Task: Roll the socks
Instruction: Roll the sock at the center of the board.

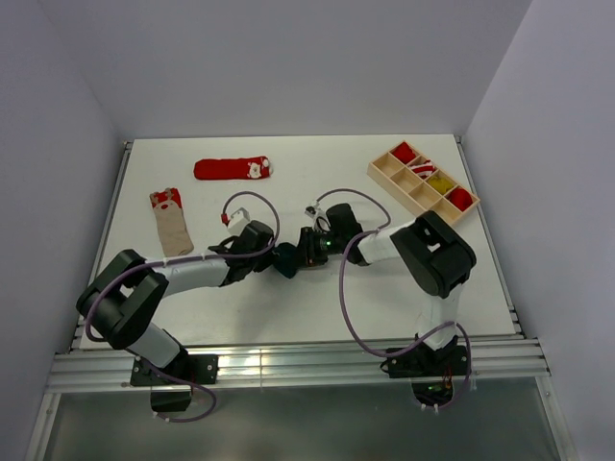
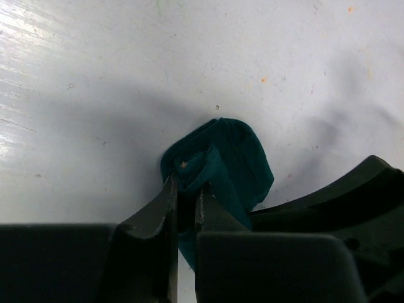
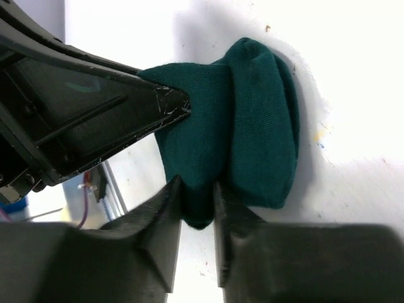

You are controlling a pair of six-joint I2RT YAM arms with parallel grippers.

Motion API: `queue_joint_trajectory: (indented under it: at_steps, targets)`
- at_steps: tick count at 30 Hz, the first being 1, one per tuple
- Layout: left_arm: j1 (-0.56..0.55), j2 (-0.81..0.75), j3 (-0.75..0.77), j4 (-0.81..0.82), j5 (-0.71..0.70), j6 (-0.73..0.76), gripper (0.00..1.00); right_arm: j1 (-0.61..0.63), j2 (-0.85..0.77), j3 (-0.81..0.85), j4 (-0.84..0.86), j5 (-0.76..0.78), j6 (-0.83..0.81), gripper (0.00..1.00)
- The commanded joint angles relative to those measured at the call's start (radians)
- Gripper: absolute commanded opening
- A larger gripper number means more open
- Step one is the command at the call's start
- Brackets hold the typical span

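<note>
L hand (image 2: 187, 187) pinching green sock (image 2: 240, 158), R hand (image 3: 197, 186) prob. gripping its fold, sock obscured overhead

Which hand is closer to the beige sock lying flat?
Left. Both hands pinch the green sock in the middle. The left hand reaches in from the beige sock's side, the right hand from the opposite side, slightly farther away.
</note>
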Motion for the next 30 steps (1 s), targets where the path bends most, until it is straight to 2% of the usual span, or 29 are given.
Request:
queue_joint_trajectory:
  at_steps: [1,6,12,14,20,30]
  targets:
    - [-0.004,0.036,0.021,-0.115,-0.022,0.049,0.01,0.002,-0.108,-0.048,-0.01,0.093,-0.054,0.36]
    - [-0.004,0.043,0.07,-0.186,-0.009,0.097,0.0,0.031,-0.26,-0.1,-0.036,0.272,-0.139,0.46]
    - [-0.004,0.033,0.107,-0.239,0.021,0.138,0.0,0.146,-0.375,-0.129,-0.039,0.52,-0.286,0.56]
    - [-0.004,0.036,0.121,-0.253,0.029,0.154,0.0,0.212,-0.386,-0.131,-0.038,0.617,-0.343,0.57]
    - [-0.001,0.068,0.162,-0.301,0.06,0.181,0.0,0.326,-0.377,-0.163,0.02,0.74,-0.424,0.56]
    - [0.0,0.101,0.194,-0.314,0.103,0.2,0.01,0.421,-0.276,-0.11,0.034,0.92,-0.516,0.54]
